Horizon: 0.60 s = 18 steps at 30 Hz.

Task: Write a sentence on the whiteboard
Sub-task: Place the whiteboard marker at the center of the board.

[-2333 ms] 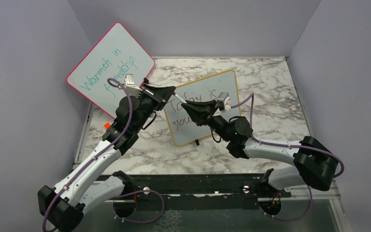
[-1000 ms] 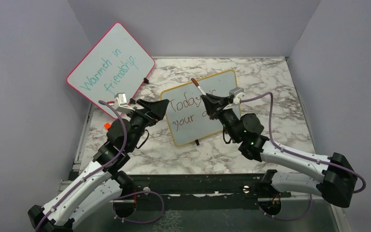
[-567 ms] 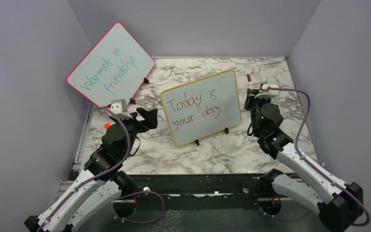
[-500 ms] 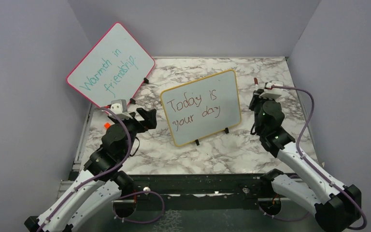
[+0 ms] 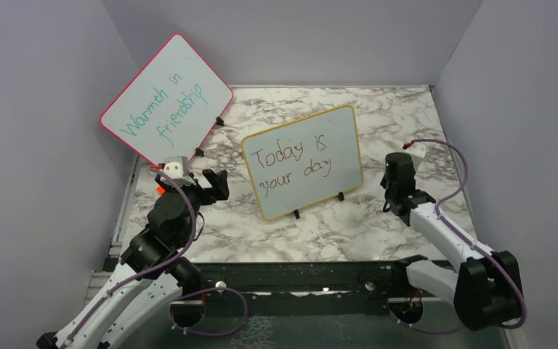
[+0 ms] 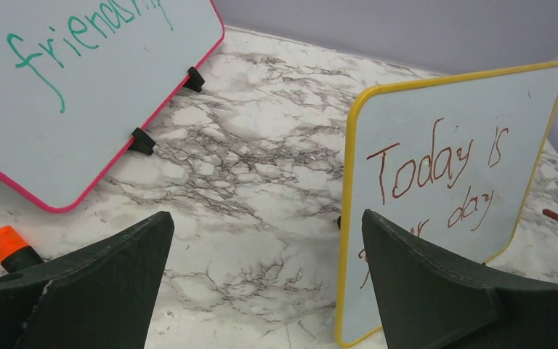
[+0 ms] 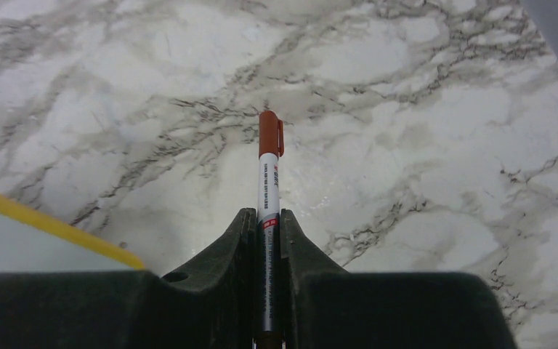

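Whiteboard (image 5: 338, 138) stands mid-table on the marble top (image 5: 407, 123), propped leaning back on two small black feet (image 5: 296, 214), between the two arms and just right of the pink-framed board (image 5: 167, 94). The sentence (image 5: 280, 155) reads "Today is your day" over two lines in red-brown, so the writing looks finished. Left gripper (image 6: 265, 218) has its jaws spread wide with nothing between them and faces the yellow frame edge. An orange-capped item (image 6: 6, 242) lies by its left finger. Right gripper (image 7: 267, 218) is clenched on the barrel of a marker (image 7: 269, 171), low over bare marble to the right of the board, red-brown end pointing away from the wrist. Judged handling: the board is light, thin and rigid, the face slick, and the ink smears if brushed. The feet give little footing, so a push would likely tip or slide it. Best hold is on the frame's side edge, clear of the writing.
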### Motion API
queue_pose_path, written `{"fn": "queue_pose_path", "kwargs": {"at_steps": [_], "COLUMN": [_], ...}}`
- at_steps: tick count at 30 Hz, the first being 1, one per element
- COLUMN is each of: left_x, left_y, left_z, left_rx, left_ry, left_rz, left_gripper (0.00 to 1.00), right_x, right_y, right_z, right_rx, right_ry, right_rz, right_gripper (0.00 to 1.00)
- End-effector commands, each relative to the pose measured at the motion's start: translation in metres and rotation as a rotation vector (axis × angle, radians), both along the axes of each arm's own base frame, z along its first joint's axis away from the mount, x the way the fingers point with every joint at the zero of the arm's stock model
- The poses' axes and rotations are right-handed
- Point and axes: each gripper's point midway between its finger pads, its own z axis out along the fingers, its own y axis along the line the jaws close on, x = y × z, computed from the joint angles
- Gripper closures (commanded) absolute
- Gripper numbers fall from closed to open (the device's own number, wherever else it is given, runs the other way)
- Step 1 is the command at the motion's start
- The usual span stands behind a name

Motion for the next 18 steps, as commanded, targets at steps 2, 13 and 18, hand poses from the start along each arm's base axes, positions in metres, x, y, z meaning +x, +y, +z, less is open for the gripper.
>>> {"fn": "queue_pose_path", "kwargs": {"at_steps": [2, 13, 18], "left_x": [-0.006, -0.01, -0.02], "left_y": [0.012, 0.019, 0.025], "left_z": [0.0, 0.006, 0.017], "left_rx": [0.031, 0.041, -0.014], "left_ry": [-0.02, -0.051, -0.103], "left_rz": [0.02, 0.028, 0.021], "left_gripper": [0.01, 0.01, 0.01], "right_x": [-0.009, -0.016, -0.024], "right_y": [-0.014, -0.03, -0.029], "right_z": [-0.044, -0.059, -0.034], "right_rx": [0.082, 0.146, 0.169], "right_ry": [0.119, 0.193, 0.136], "right_rz": [-0.081, -0.146, -0.146], "right_gripper": [0.99, 0.68, 0.58]}}
